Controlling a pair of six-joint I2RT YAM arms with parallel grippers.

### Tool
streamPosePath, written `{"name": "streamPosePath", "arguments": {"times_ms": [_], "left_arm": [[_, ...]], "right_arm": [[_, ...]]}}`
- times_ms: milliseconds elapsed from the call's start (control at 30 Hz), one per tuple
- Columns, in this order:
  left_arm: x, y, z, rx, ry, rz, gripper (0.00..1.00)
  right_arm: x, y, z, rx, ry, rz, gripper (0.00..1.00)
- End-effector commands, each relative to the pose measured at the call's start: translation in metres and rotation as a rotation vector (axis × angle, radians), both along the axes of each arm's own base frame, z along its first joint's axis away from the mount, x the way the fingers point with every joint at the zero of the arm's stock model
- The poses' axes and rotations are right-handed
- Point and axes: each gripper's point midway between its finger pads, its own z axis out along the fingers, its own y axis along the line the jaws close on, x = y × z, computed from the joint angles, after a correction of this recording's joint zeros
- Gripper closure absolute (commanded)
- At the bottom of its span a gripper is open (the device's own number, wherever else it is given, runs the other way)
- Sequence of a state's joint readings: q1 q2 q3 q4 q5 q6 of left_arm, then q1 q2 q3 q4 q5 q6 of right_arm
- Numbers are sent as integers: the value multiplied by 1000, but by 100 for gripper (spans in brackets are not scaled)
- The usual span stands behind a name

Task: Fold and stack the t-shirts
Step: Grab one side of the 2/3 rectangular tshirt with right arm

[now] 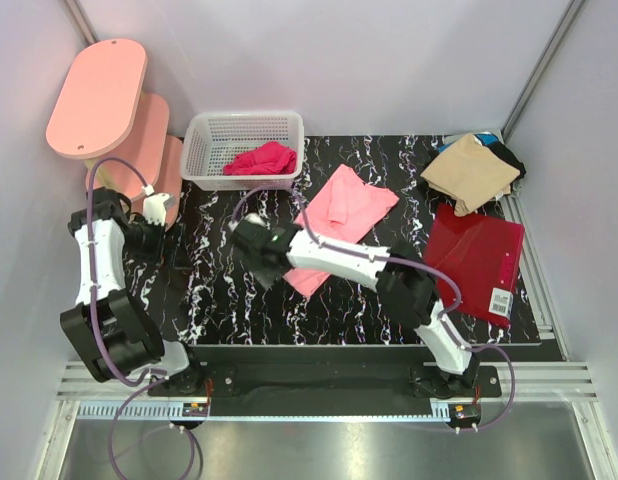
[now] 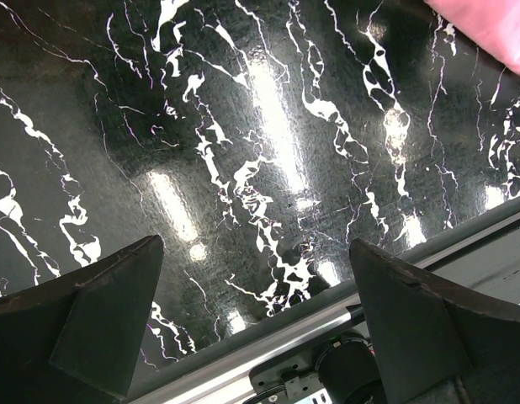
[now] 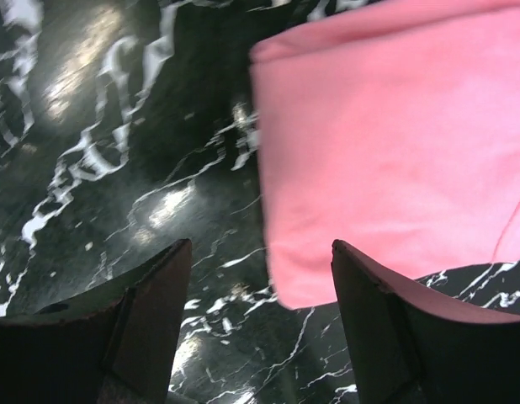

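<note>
A light salmon-pink t-shirt (image 1: 344, 205) lies partly folded in the middle of the black marble table (image 1: 209, 290). My right gripper (image 1: 247, 255) hovers at its lower left corner. In the right wrist view that pink corner (image 3: 386, 151) lies flat on the table, and the right gripper (image 3: 262, 282) stands open above its edge, holding nothing. My left gripper (image 1: 164, 235) is at the table's left side, wide open (image 2: 256, 286) over bare marble, with a bit of pink cloth (image 2: 496, 21) far off. A dark red folder or board with a white tag lies at the right. A tan t-shirt (image 1: 469, 172) rests on black cloth (image 1: 507, 156).
A white mesh basket (image 1: 204, 150) at the back holds a crumpled magenta-red garment (image 1: 259, 158). A pink stepped stand (image 1: 99, 95) stands at the back left. The table's metal front rail (image 2: 344, 311) runs just below the left gripper. White walls close in both sides.
</note>
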State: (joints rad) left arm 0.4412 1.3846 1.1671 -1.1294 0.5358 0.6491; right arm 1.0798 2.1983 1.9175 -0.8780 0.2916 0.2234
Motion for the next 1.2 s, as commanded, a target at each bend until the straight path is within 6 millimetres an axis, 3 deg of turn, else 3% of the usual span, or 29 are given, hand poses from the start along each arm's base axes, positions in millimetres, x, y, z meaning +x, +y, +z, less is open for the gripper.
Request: {"name": "streamPosePath", "arguments": {"times_ms": [0, 167, 433, 667, 1067, 1167], "left_arm": [[2, -4, 13, -8, -59, -12, 1], [1, -1, 14, -7, -65, -7, 1], [-2, 4, 12, -7, -66, -5, 1], [-1, 6, 9, -20, -56, 2, 1], [6, 9, 16, -24, -59, 7, 1], [7, 9, 18, -26, -63, 10, 1]], "right_arm": [[-30, 17, 5, -130, -179, 104, 25], [-43, 24, -15, -227, -272, 135, 25], [-21, 3, -38, -372, -433, 66, 27], [-12, 1, -45, -410, -494, 39, 27], [-22, -10, -111, -473, -426, 47, 30], [-24, -19, -128, -503, -411, 40, 38]]}}
